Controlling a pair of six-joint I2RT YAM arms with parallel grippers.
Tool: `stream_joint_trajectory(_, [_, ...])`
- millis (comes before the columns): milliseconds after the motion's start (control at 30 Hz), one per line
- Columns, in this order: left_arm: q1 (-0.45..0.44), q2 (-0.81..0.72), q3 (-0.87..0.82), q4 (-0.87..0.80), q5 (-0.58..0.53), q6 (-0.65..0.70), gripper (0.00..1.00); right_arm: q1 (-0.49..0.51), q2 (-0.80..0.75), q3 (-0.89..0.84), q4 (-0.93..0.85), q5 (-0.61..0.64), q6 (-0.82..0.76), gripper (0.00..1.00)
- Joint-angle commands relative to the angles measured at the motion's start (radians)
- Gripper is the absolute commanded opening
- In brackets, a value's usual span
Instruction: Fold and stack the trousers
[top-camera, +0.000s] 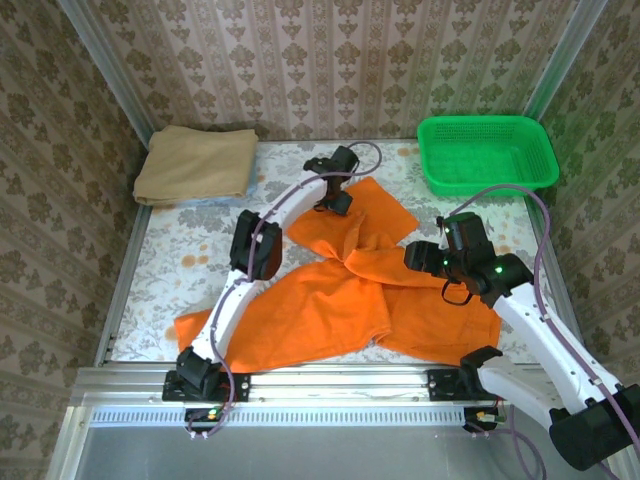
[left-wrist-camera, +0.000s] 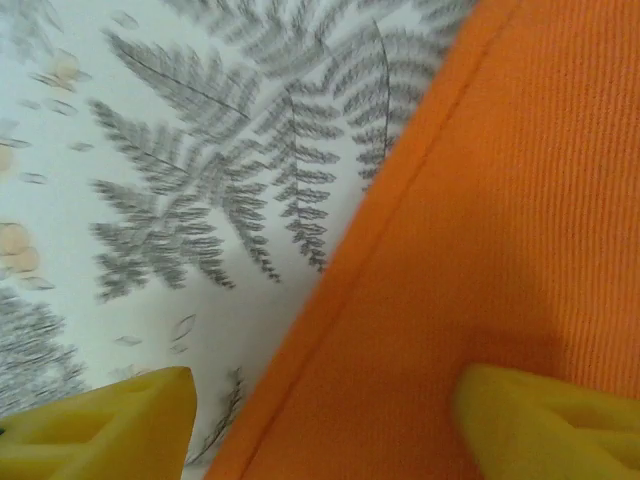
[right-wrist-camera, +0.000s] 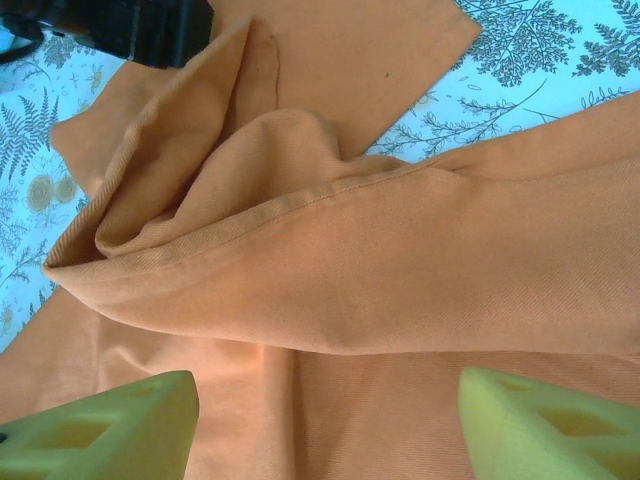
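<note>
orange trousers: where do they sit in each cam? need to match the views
Top external: trousers sprawl across the middle of the fern-print table cover.
Left wrist: trousers take the right half, stitched edge running diagonally.
Right wrist: trousers cover most of the picture, bunched fold mid-frame.
Shared landmark: the fern-print table cover beside them.

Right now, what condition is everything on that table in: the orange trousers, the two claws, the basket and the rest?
trousers, unfolded, lying crumpled and twisted in the middle.
left gripper, open, over the trousers' stitched edge, holding nothing.
right gripper, open, above the bunched fabric, holding nothing.
green basket, upright, empty.
beige cloth, folded, lying flat at the far left corner.
</note>
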Motion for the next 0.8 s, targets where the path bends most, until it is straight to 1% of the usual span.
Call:
stream_joint_trajectory(0, [0.001,0.026,-0.035,-0.037,0.025,-0.007,0.7,-0.004,-0.012,-0.002,0.007,-0.029,-0.009,0.71])
stream_joint_trajectory(33, [0.003,0.025,-0.045,-0.033,0.024,-0.009,0.68,-0.005,-0.015,-0.002,0.009,-0.034,-0.008,0.71])
stream_joint_trajectory(67, [0.003,0.028,-0.053,-0.03,0.024,-0.008,0.62,-0.004,-0.023,0.0,0.006,-0.036,-0.005,0.71])
stream_joint_trajectory(100, [0.005,0.035,-0.054,-0.034,0.025,-0.007,0.56,-0.005,-0.027,0.003,0.004,-0.039,-0.004,0.71])
stream_joint_trajectory(167, [0.009,0.051,-0.049,-0.056,0.05,-0.009,0.37,-0.003,-0.038,0.013,-0.004,-0.041,-0.004,0.71])
stream_joint_trajectory(233, [0.013,0.053,-0.069,-0.057,0.06,-0.011,0.25,-0.004,-0.044,0.027,-0.013,-0.04,-0.006,0.71])
stream_joint_trajectory(333, [0.017,0.038,-0.124,-0.049,0.078,-0.017,0.05,-0.005,-0.054,0.037,-0.023,-0.032,-0.007,0.71])
stream_joint_trajectory(367, [0.018,0.025,-0.152,-0.043,0.081,-0.022,0.0,-0.005,-0.058,0.037,-0.025,-0.031,-0.009,0.71])
stream_joint_trajectory(467, [0.021,-0.034,-0.268,0.014,0.074,-0.027,0.0,-0.004,-0.064,0.033,-0.024,-0.03,-0.007,0.71])
stream_joint_trajectory(567, [0.037,-0.144,-0.417,0.078,0.028,-0.046,0.0,-0.004,-0.064,0.03,-0.023,-0.031,-0.006,0.71])
stream_joint_trajectory(600, [0.05,-0.198,-0.49,0.103,0.02,-0.069,0.0,-0.004,-0.064,0.03,-0.021,-0.033,-0.007,0.71])
stream_joint_trajectory(700, [0.099,-0.379,-0.763,0.208,0.071,-0.153,0.0,-0.004,-0.07,0.032,-0.017,-0.041,-0.007,0.71])
stream_joint_trajectory(767, [0.116,-0.495,-0.939,0.266,0.072,-0.2,0.0,-0.006,-0.071,0.033,-0.014,-0.042,-0.008,0.71])
